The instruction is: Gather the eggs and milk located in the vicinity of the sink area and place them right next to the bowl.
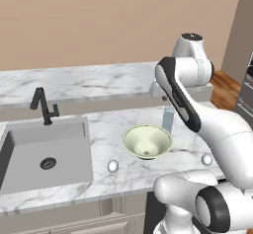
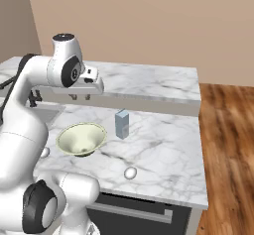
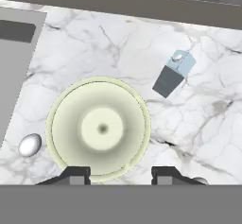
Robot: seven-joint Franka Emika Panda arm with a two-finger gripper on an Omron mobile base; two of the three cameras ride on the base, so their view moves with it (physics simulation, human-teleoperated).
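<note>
Nearest the hand camera, the gripper [image 3: 120,175] hangs above the near rim of the bowl [image 3: 99,128], its two dark finger tips [image 3: 75,175] standing apart with nothing between them, spread wide open; it pinches nothing. Bowl is cream-green, conical, sitting upright on the marble counter [image 1: 113,122], right of the sink [image 1: 47,151] in the left base view. Milk carton [image 2: 122,124] stands upright just behind and to the right of the bowl, near it but not touching; the hand view shows its capped top [image 3: 177,56] from above. One egg [image 1: 113,166] lies on the counter in front of the bowl's left side, between bowl and sink edge, apart from both. Second egg [image 2: 130,172] lies at the front of the counter to the bowl's right, well clear of the carton. Black angular faucet [image 1: 44,107] stands at the sink's back edge; round dark drain [image 1: 48,163] in the basin floor. White arm [image 1: 180,92] reaches over the counter above the bowl. Wood floor [image 2: 228,145] to the right of the counter.
</note>
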